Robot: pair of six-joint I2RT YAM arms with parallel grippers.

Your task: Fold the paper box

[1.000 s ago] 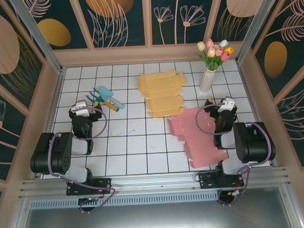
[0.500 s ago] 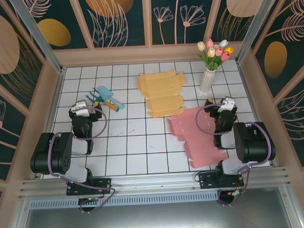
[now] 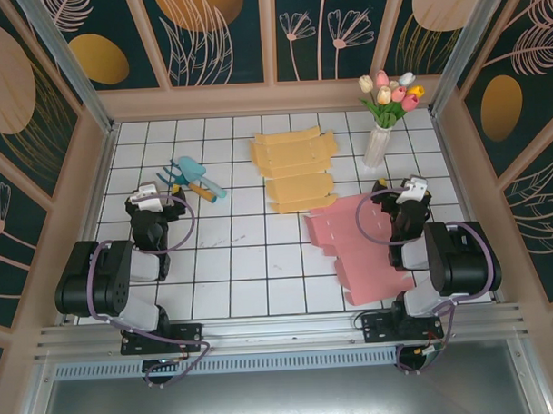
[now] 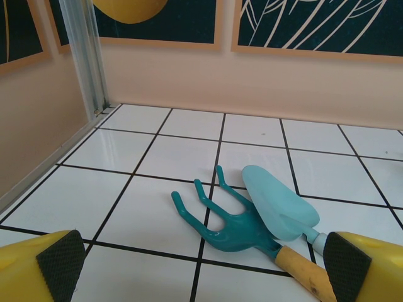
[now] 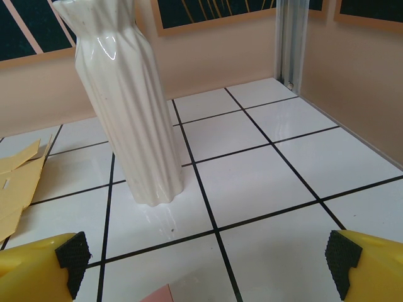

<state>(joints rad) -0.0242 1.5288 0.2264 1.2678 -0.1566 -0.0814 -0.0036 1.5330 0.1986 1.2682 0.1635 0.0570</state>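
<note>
A flat pink paper box blank (image 3: 355,248) lies unfolded on the tiled table at the right front, partly under my right arm. Its corner (image 5: 158,294) peeks in at the bottom of the right wrist view. A flat yellow box blank (image 3: 293,165) lies at the back centre, and its edge (image 5: 16,182) shows left of the vase. My right gripper (image 3: 408,188) (image 5: 208,270) stands open above the pink blank's far edge, nothing between its fingers. My left gripper (image 3: 155,192) (image 4: 203,277) is open and empty at the left.
A white vase (image 3: 377,146) (image 5: 129,107) with tulips (image 3: 391,92) stands just beyond the right gripper. A teal hand fork (image 4: 233,217) and a light blue trowel (image 4: 277,201) (image 3: 192,178) lie in front of the left gripper. Walls enclose the table on three sides.
</note>
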